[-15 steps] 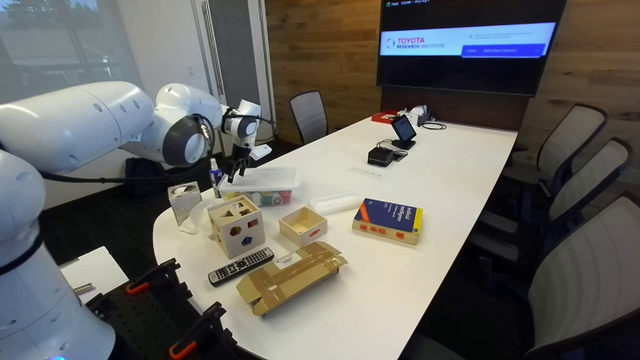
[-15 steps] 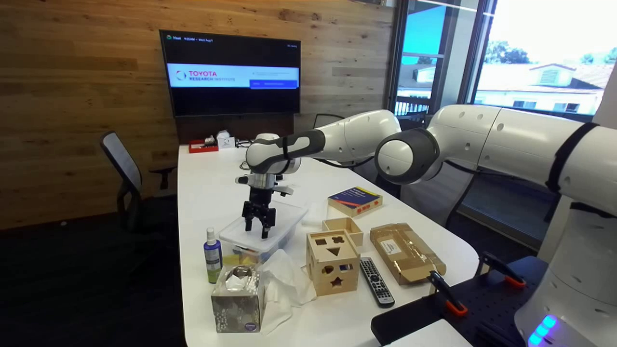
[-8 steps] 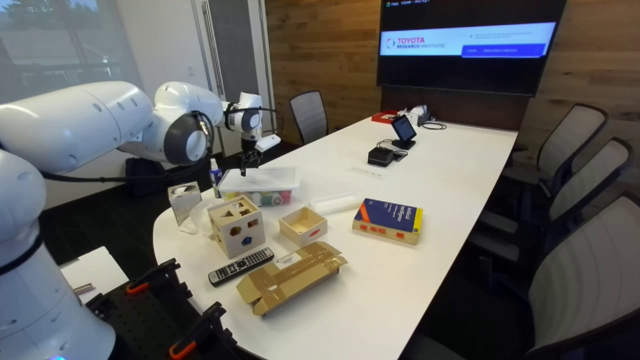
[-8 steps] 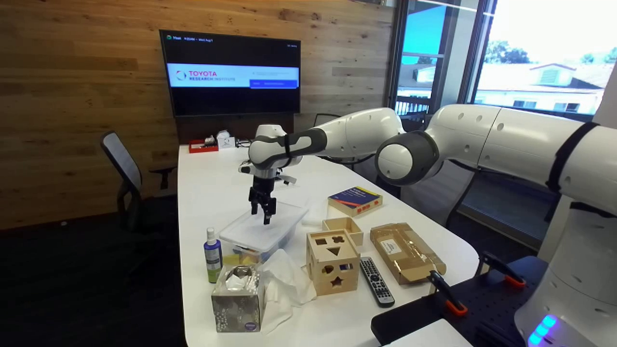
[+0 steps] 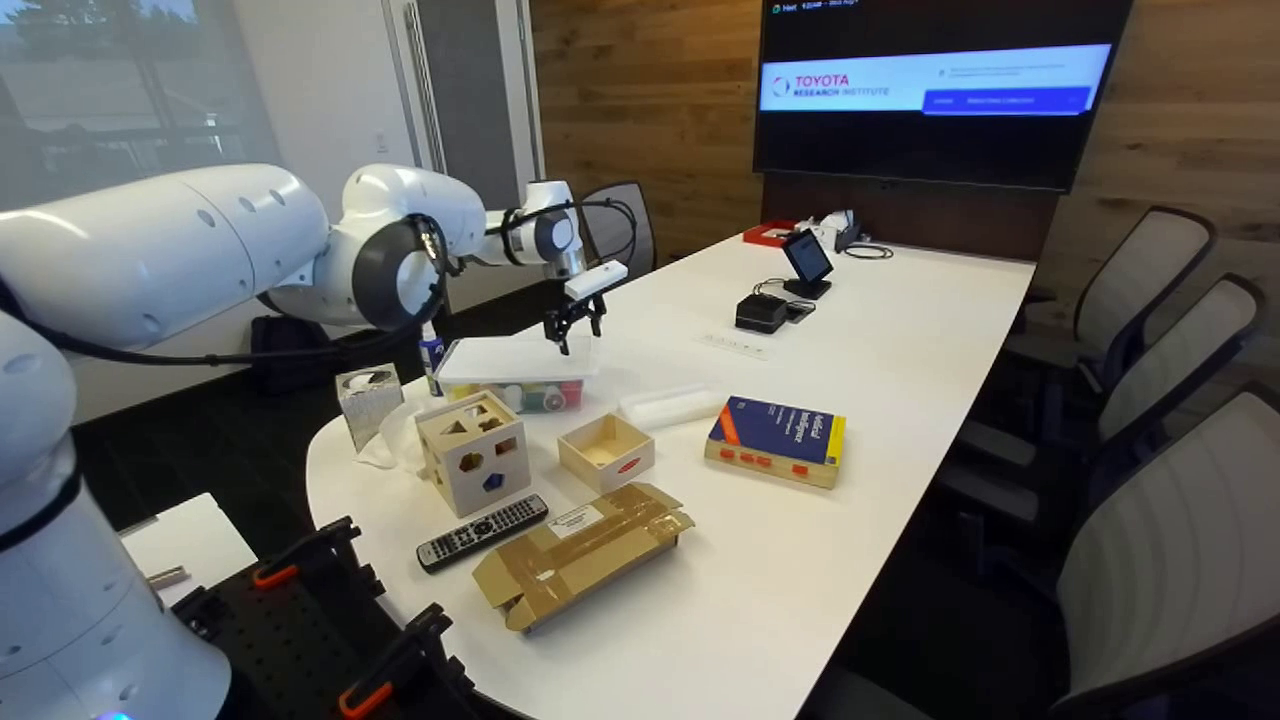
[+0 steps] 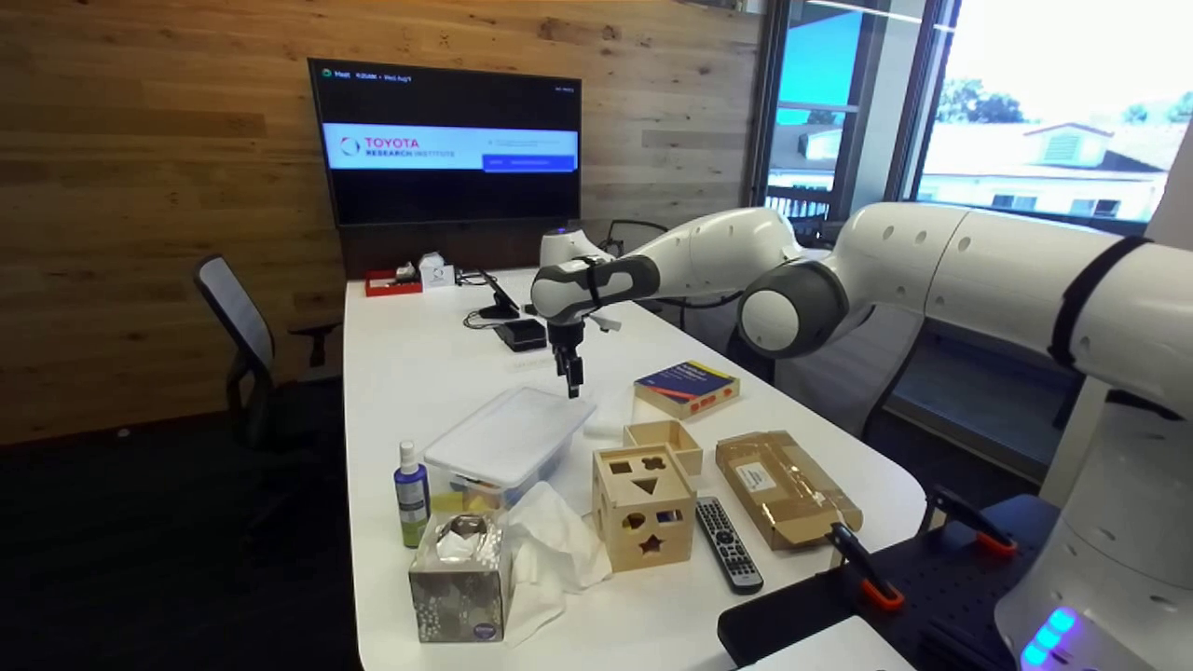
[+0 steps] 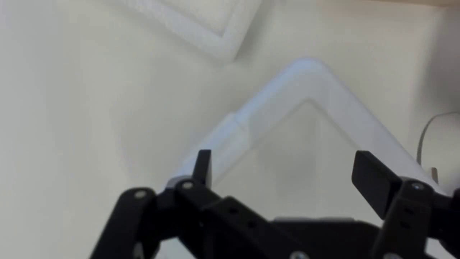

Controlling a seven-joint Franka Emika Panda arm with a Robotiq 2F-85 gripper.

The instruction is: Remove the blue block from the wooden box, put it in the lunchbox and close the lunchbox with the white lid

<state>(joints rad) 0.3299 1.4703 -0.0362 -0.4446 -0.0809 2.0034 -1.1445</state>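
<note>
Robotiq gripper is held over the right-hand end of the white lid, its two black fingers parted wide with nothing clasped between them. One corner of the lid is seen between and beyond the fingertips in the wrist view; it is not touched. By that lid, a clear plastic lunchbox with coloured contents is covered. On its near side, a light wooden shape-sorting cube is stood upright on the white table. Within the cube's cut-outs, blue patches are seen in both exterior views; whether they belong to the blue block cannot be settled. Just right of the cube an open wooden tray is set, and a remote control is laid between the cube and an opened cardboard package. Farther right, a blue-covered "Artificial Intelligence" book is placed. At left, a spray bottle and a tissue box are grouped close together, and at the far end "Toyota Research Institute" is displayed on a wall-mounted screen.
</note>
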